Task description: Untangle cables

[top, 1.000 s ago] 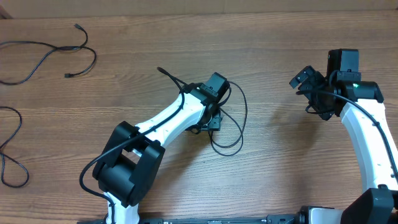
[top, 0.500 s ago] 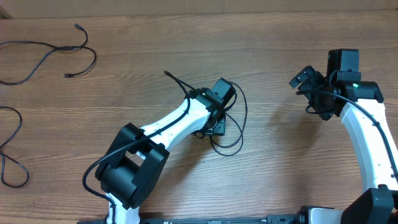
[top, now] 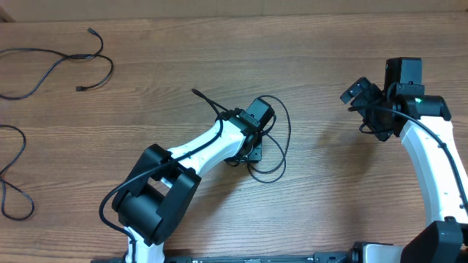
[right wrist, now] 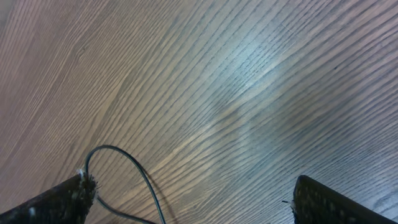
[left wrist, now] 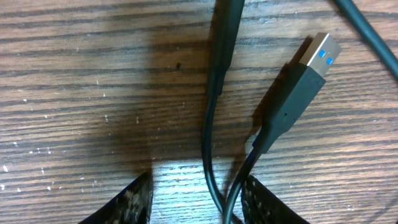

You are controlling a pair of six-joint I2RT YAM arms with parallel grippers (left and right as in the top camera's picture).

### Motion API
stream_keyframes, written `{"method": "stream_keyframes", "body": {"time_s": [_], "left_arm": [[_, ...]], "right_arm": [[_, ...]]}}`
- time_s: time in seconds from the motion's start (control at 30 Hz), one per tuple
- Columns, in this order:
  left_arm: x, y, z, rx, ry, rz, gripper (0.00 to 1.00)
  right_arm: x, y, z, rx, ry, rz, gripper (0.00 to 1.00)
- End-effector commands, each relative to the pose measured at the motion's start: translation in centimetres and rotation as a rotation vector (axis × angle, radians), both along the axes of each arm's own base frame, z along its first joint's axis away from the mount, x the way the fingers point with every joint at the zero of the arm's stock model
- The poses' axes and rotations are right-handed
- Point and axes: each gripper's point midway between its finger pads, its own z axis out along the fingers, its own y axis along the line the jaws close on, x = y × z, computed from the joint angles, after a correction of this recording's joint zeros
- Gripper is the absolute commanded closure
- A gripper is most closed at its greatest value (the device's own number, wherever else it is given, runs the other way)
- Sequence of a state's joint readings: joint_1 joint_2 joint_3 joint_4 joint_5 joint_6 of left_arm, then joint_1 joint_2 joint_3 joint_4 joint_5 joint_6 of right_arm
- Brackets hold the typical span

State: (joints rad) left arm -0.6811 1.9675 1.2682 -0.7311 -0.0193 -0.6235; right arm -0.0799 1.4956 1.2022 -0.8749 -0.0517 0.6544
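Wood-grain table (top: pixel 329 80), brown, is bearing cables (left wrist: pixel 224 37): one looping at centre, others lying far left. Left gripper (left wrist: pixel 196 196) is standing part open, two strands running between its fingers, grip unclear. Right gripper (right wrist: pixel 193 208) is gaping wide, holding nothing.

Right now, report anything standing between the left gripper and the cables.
Nothing visible does. The left gripper straddles two strands of the cables on the table, jaws apart; a USB plug lies just ahead.
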Motion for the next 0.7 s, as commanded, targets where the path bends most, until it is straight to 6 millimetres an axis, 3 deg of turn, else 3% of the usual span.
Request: {"method": "stream_keyframes", "body": {"time_s": [0.0, 0.17, 0.33, 0.57, 0.67], "left_arm": [[-0.1, 0.2, -0.4, 0.011, 0.0, 0.004, 0.57], [-0.2, 0.2, -0.9, 0.008, -0.005, 0.001, 0.59], [-0.9, 0.7, -1.6, 0.023, 0.007, -0.002, 0.53], [-0.8, 1.0, -1.7, 0.039, -0.001, -0.006, 0.61], [-0.7, 1.3, -1.7, 0.055, -0.011, -0.009, 0.73]], "right_arm": [[0.1, -0.4, 0.6, -0.011, -0.02, -0.009, 0.0], [0.1, -0.4, 0.6, -0.01, -0.02, -0.009, 0.0], [0.1, -0.4, 0.6, -0.011, -0.02, -0.009, 0.0], [0.1, -0.4, 0.6, -0.01, -0.02, -0.009, 0.0], [0.1, -0.4, 0.6, -0.011, -0.02, -0.009, 0.0]]}}
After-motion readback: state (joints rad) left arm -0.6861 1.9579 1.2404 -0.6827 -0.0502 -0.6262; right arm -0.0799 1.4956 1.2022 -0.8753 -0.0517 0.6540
